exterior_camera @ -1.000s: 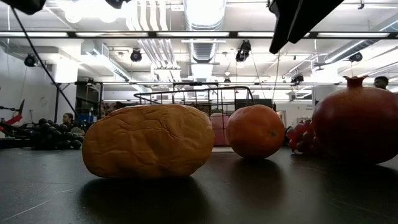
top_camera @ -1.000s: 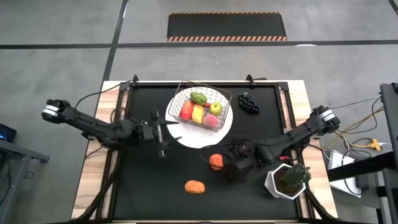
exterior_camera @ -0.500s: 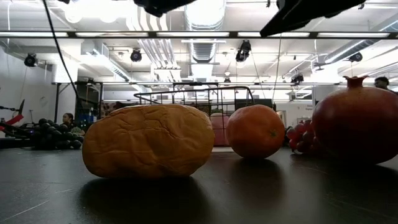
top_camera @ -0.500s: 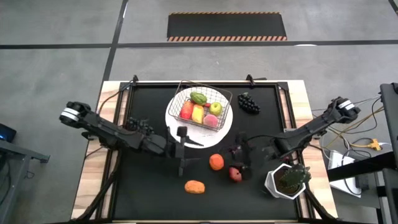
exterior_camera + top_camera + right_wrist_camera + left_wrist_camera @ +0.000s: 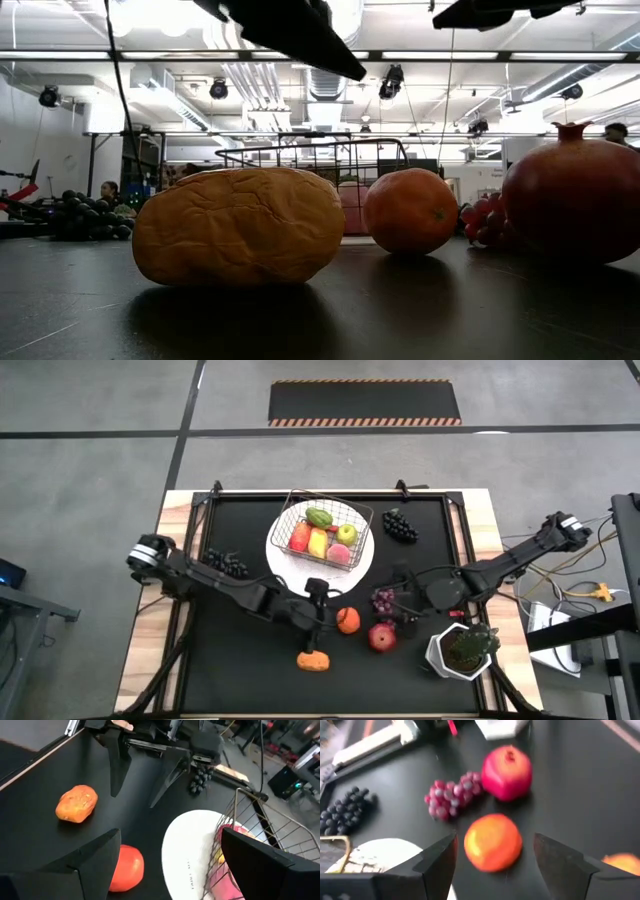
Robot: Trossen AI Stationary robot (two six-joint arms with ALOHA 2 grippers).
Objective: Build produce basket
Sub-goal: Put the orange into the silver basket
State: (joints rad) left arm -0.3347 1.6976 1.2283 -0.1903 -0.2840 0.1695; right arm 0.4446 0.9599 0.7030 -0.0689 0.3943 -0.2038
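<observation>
The wire basket (image 5: 322,528) stands on a white plate (image 5: 300,572) and holds several pieces of produce. On the black mat lie an orange (image 5: 347,620), a pomegranate (image 5: 381,637), red grapes (image 5: 383,599) and an orange-brown lump (image 5: 313,659). My left gripper (image 5: 324,626) hovers open just left of the orange, which shows between its fingers (image 5: 495,837) and beyond them, untouched. My right gripper (image 5: 399,598) hangs open by the red grapes, facing the plate (image 5: 171,834).
One dark grape bunch (image 5: 400,525) lies right of the basket and another (image 5: 228,564) left of the plate. A white pot with a plant (image 5: 460,650) stands at the near right corner. Wooden table borders frame the mat.
My left gripper has swung from the plate's left side toward the near right, down toward the orange. My right gripper has drawn back from over the pomegranate toward the right edge and tipped up, uncovering the pomegranate and the red grapes.
</observation>
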